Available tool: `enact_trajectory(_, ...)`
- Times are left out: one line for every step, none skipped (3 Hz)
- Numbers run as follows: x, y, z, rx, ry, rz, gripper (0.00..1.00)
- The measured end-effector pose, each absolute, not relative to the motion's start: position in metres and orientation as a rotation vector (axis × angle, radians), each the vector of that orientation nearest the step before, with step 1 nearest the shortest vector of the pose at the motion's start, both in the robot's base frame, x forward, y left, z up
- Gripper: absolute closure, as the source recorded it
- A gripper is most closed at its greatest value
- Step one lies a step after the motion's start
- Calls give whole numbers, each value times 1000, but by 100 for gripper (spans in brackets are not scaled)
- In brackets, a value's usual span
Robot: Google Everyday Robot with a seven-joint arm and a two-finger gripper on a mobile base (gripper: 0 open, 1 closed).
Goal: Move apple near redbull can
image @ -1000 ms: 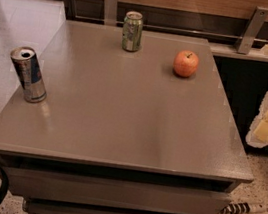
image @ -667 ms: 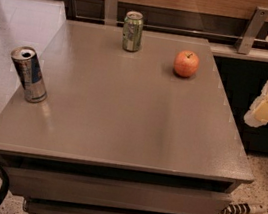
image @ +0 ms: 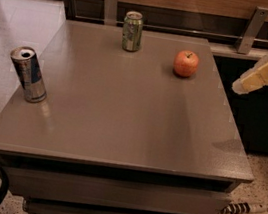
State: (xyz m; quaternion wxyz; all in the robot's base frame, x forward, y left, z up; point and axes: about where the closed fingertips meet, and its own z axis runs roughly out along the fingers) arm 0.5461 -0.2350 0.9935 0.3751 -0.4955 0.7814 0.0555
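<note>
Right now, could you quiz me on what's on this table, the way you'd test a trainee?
1. True or false: the apple touches the green can.
2. Which stands nearest the left edge of the table in the camera view? A apple, B redbull can, C green can.
3. Fill in: the gripper hovers beyond the table's ____ edge.
Key: 1 false; 2 B; 3 right.

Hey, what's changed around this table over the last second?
The claw, off the table's right edge, has swung left toward the apple. Nothing was taken hold of. The apple, the redbull can and the green can have not moved.
</note>
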Motion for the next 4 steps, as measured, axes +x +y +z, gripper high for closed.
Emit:
enact_trajectory(593, -245, 976, -1099, 1966, 157, 0)
enact_trajectory(641, -250, 944, -994, 1960, 160, 0)
enact_trajectory(645, -249, 940, -990, 1961, 164, 0)
enact_trajectory(647, -247, 937, -984, 1958, 191, 0)
